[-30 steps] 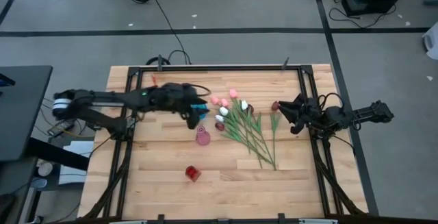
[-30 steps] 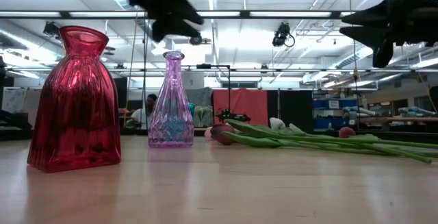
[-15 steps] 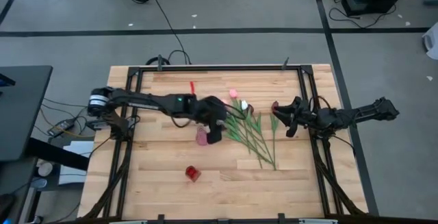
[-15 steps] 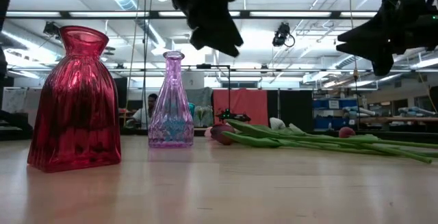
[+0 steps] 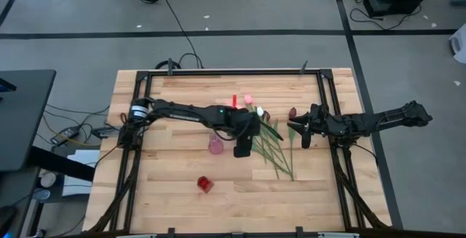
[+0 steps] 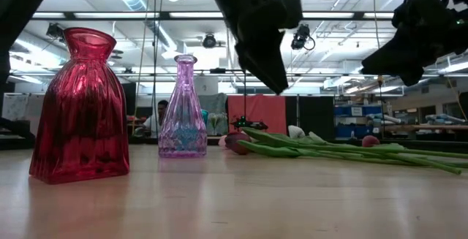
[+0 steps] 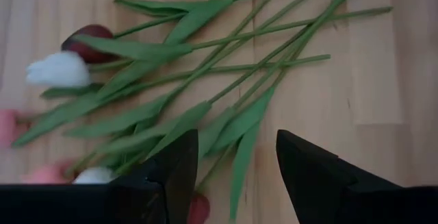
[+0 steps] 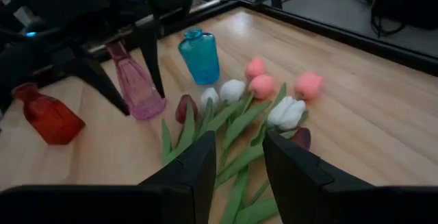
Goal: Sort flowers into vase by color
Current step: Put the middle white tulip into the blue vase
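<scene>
The flowers (image 5: 268, 135) lie in a loose pile on the table, right of centre, with pink, white and maroon heads toward the far edge and green stems (image 7: 226, 90) fanning toward the near edge. My left gripper (image 7: 236, 138) hangs open above the pile's left side (image 5: 244, 148), pointing steeply down and touching nothing. My right gripper (image 8: 239, 138) stays open and empty by the table's right side (image 5: 296, 130), aimed at the flower heads (image 8: 263, 87). Three vases stand left of the pile: pink (image 5: 215, 145), red (image 5: 204, 185) and blue (image 8: 200, 56).
A black frame (image 5: 233, 72) runs around the table. The left arm (image 5: 182, 112) stretches across the table's far left part, above the blue vase. One maroon head (image 5: 293, 112) lies close to my right gripper. Bare wood (image 5: 291, 194) lies toward the near edge.
My left gripper has travelled toward the table's right edge and downward, past the vases to above the flower stems, tipping more steeply down. My right gripper has moved down and tipped down toward the flowers. The flowers and vases have not moved.
</scene>
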Tool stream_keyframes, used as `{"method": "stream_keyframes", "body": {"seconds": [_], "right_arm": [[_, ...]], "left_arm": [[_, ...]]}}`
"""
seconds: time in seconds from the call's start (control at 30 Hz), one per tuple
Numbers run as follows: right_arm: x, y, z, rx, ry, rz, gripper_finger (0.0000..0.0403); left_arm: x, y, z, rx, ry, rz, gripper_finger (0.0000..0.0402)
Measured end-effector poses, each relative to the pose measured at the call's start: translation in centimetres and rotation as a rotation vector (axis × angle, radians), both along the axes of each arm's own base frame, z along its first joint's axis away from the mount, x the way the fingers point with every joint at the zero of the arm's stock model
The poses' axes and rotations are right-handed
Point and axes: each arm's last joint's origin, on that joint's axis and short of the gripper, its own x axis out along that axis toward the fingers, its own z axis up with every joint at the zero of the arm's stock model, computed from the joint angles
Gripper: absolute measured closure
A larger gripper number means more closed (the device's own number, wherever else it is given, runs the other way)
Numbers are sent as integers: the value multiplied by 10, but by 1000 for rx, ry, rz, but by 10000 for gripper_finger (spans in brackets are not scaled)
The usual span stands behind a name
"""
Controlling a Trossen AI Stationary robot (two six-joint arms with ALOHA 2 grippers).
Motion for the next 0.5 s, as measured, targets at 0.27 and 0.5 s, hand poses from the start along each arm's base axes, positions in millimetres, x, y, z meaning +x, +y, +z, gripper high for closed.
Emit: {"method": "stream_keyframes", "body": {"seconds": [0.27, 0.5], "right_arm": [[-2, -1, 3, -25, -20, 0, 267], [-2, -3, 4, -83, -13, -33, 267]], "left_arm": [[14, 0, -18, 76, 17, -100, 198], [21, 1, -41, 191, 63, -211, 198]]}}
